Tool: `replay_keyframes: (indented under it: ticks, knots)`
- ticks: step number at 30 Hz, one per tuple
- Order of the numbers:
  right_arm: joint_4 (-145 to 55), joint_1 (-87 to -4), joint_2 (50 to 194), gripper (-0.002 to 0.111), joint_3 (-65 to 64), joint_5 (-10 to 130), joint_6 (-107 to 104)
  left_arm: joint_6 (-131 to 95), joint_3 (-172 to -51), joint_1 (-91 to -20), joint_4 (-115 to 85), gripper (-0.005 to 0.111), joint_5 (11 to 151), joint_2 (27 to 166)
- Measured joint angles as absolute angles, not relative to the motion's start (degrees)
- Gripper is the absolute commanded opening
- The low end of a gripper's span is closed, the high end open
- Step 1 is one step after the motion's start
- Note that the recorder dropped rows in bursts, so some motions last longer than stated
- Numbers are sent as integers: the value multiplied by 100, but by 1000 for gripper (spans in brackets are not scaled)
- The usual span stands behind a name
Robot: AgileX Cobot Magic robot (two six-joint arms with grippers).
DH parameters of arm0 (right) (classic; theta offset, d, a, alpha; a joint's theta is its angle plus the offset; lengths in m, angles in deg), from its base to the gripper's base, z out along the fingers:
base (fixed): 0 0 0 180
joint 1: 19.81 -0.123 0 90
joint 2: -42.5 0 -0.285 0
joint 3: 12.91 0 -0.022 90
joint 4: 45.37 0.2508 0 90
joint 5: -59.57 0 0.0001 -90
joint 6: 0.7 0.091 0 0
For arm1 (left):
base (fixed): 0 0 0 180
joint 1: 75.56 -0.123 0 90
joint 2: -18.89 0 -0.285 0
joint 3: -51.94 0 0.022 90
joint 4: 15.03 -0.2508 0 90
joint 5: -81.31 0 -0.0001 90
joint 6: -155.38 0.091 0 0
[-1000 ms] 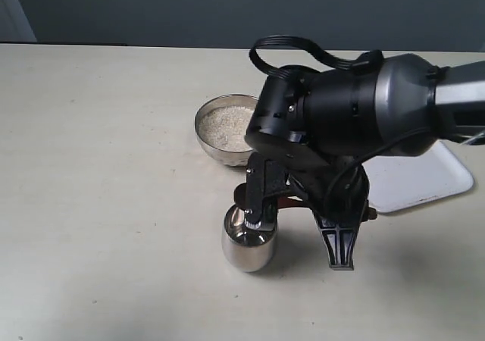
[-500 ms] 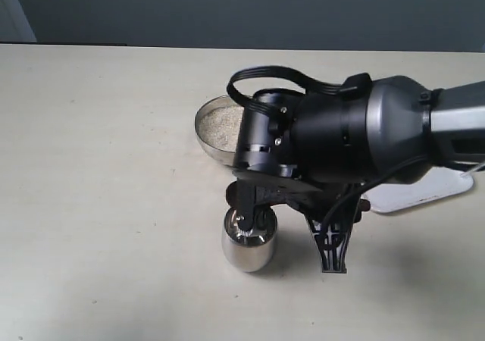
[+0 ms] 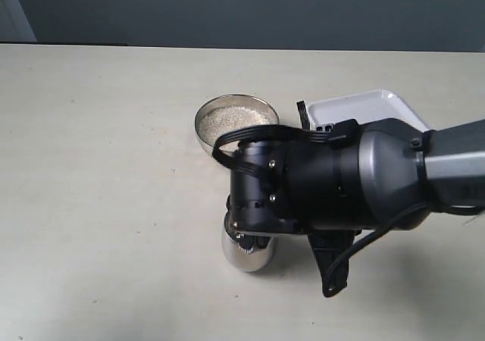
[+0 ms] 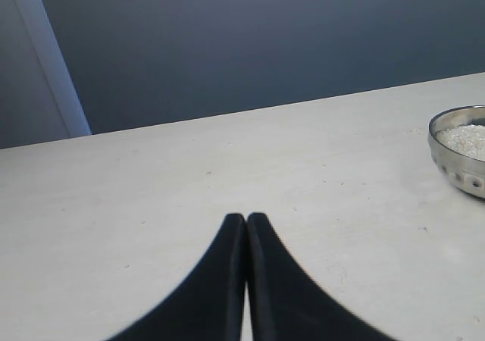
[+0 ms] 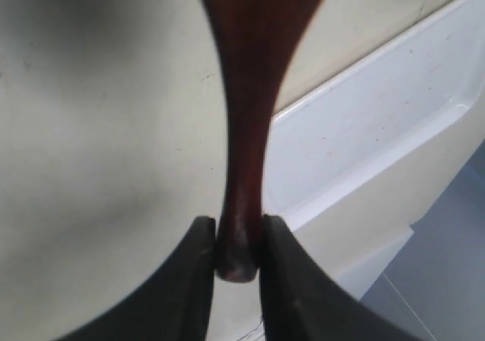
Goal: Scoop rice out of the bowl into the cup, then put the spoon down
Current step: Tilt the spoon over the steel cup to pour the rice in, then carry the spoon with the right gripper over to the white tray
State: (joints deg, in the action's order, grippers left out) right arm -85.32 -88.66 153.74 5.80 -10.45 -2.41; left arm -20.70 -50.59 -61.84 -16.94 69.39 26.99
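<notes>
The steel bowl (image 3: 214, 138) of white rice (image 3: 235, 118) stands mid-table; it also shows at the edge of the left wrist view as the bowl (image 4: 457, 162) with rice (image 4: 467, 137). In front of it the steel cup (image 3: 244, 254) is mostly covered by my right arm (image 3: 326, 186), which hangs over its mouth. My right gripper (image 5: 239, 239) is shut on the end of the dark reddish-brown spoon (image 5: 246, 114); the spoon's head is out of view. My left gripper (image 4: 246, 218) is shut and empty over bare table, well off from the bowl.
A white tray (image 3: 364, 107) lies behind the right arm, to the right of the bowl, and appears past the spoon handle as the tray (image 5: 379, 121). A dark wall runs behind the table's far edge.
My right arm has rolled and shifted left and nearer over the cup, uncovering the bowl and the white tray behind it. The left gripper view gives no earlier frame.
</notes>
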Motion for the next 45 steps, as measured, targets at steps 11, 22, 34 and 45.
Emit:
replay_keyframes:
  ticks: [11, 22, 34, 45]
  knots:
    - [-9080, -9090, 15374, -1, 716, -1032, 575, -2070, -5059, -6184, -1694, 0, 6939, 2699]
    - [-9801, -9466, 15374, -1, 1193, -1032, 1482, -2070, -5059, -6184, -1694, 0, 6939, 2699]
    - [-10422, -9580, 15374, -1, 1532, -1020, 2288, -2070, -5059, -6184, -1694, 0, 6939, 2699]
    - [-10975, -9683, 15374, -1, 1791, -1020, 2758, -2070, -5059, -6184, -1694, 0, 6939, 2699]
